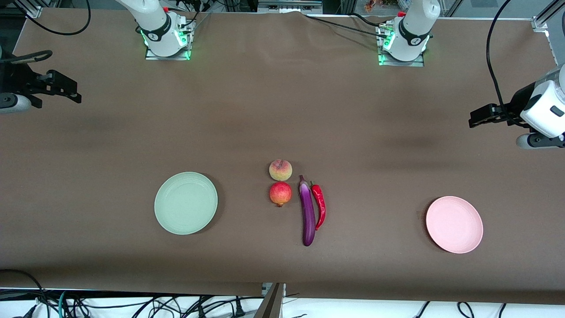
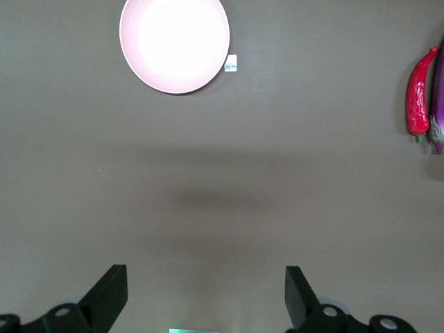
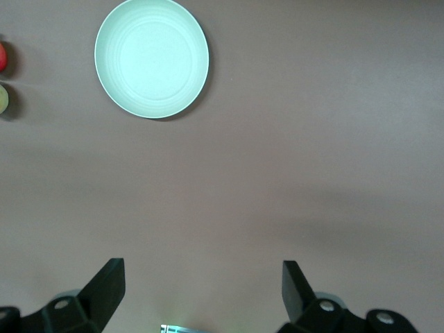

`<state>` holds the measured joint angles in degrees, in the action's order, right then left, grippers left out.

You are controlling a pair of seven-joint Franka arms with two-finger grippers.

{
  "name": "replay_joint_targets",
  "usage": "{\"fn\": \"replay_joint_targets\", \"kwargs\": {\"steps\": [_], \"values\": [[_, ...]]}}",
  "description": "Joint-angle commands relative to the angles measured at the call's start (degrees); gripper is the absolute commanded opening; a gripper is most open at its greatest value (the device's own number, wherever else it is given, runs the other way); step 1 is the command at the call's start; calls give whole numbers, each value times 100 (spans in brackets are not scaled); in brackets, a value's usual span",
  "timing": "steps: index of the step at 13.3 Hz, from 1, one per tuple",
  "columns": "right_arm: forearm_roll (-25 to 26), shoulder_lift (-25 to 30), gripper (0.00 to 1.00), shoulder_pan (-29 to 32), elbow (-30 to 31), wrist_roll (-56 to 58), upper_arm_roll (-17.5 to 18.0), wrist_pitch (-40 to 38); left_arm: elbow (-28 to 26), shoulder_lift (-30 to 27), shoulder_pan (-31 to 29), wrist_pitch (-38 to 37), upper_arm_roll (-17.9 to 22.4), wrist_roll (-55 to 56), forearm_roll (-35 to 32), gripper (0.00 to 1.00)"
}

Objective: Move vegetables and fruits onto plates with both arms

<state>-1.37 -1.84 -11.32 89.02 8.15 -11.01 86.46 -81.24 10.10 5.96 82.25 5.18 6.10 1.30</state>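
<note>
Here both arms wait high at the table's ends, well apart from everything they are meant to carry. The left gripper [image 1: 479,118] hangs at the right edge of the front view, over bare brown cloth; its wrist view shows the two black fingers [image 2: 111,291] spread wide with nothing between them. The right gripper [image 1: 73,90] hangs at the left edge of that view, its fingers [image 3: 107,284] likewise parted and empty.

The four items cluster at the centre of the frame. The peach [image 1: 280,170], round and matte yellow-pink, sits just above the pomegranate [image 1: 280,193], a deeper red ball with a small nub at its lower side; the two nearly touch. Beside them lies the eggplant [image 1: 307,212], long, slim and glossy purple with a dark cap at its upper end. The chili pepper [image 1: 319,205], shorter, curved and shiny red, lies against it on the side toward the left arm's end.

The mint green plate [image 1: 186,202], round and matte, lies at lower centre-left; the pink plate [image 1: 454,224], of like shape, at lower right. Both are bare.

The table [image 1: 282,110] is covered in smooth brown cloth.
</note>
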Motion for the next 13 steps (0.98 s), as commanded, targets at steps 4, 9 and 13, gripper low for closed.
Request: {"fn": "replay_joint_targets", "kwargs": {"steps": [4, 9, 13], "values": [[-30, -194, 100, -415, -157, 56, 37, 345, 134, 45, -16, -51, 9, -74, 108, 100], [-197, -168, 100, -397, -104, 47, 11, 170, 152, 80, -16, -60, 9, -74, 108, 100], [-189, -159, 100, -406, -95, 20, 11, 160, 143, 80, -16, -60, 9, -82, 108, 100]]}}
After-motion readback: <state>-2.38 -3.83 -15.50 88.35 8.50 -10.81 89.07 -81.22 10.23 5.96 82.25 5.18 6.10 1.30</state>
